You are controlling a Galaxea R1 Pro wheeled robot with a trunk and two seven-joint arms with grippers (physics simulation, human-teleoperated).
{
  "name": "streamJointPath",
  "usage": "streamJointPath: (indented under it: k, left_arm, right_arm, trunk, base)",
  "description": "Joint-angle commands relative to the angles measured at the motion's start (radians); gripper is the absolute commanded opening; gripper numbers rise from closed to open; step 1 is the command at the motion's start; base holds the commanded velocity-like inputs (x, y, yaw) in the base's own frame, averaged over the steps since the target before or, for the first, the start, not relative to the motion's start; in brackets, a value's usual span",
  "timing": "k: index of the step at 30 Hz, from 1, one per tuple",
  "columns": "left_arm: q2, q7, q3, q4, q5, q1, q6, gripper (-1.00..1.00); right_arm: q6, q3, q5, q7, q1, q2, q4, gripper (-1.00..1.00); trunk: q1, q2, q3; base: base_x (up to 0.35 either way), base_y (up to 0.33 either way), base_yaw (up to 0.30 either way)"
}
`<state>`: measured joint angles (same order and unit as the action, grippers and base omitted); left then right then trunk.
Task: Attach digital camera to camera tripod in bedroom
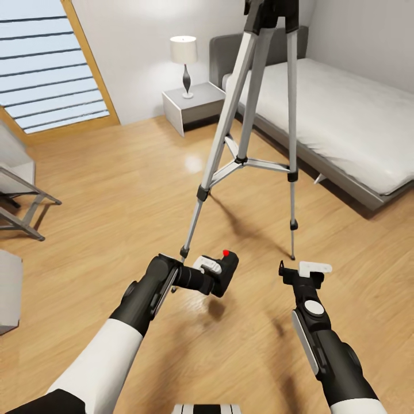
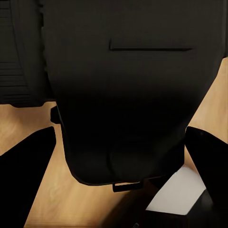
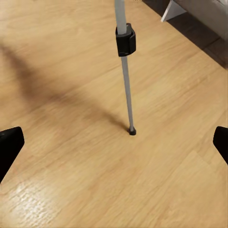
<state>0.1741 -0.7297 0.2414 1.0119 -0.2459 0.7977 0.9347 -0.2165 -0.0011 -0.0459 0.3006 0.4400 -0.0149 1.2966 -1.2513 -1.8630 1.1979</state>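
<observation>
While the left pincer (image 1: 211, 270) is clamped on the camera (image 1: 223, 275) low over the floor, tripod (image 1: 247, 161) at 12 o'clock, right pincer (image 1: 299, 270) spread and empty, carry step; next the camera must rise to the tripod's head.

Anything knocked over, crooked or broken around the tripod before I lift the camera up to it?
Nothing stands out. The camera tripod stands upright on the wood floor beside the bed; the digital camera sits in the left gripper.

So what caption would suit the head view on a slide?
Left gripper holds the camera low before the tripod; right gripper open, bed behind.
</observation>
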Motion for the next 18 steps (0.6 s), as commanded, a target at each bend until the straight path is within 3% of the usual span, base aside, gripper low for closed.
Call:
streamJointPath:
  k: [1, 18]
  left_arm:
    - [0.0, -0.009, -0.001, -0.001, -0.009, 0.0, 0.003, -1.0]
    - [0.0, -0.008, 0.0, -0.049, -0.014, 0.0, -0.006, -1.0]
  right_arm:
    - [-0.008, 0.001, -0.005, 0.003, 0.0, -0.001, 0.001, 1.0]
    - [-0.009, 0.001, -0.005, 0.005, -0.001, 0.004, -0.006, 1.0]
  trunk:
    - [0.004, 0.007, -0.003]
    - [0.069, 0.126, -0.056]
  base:
    - [0.0, 0.0, 0.0]
    - [0.0, 0.0, 0.0]
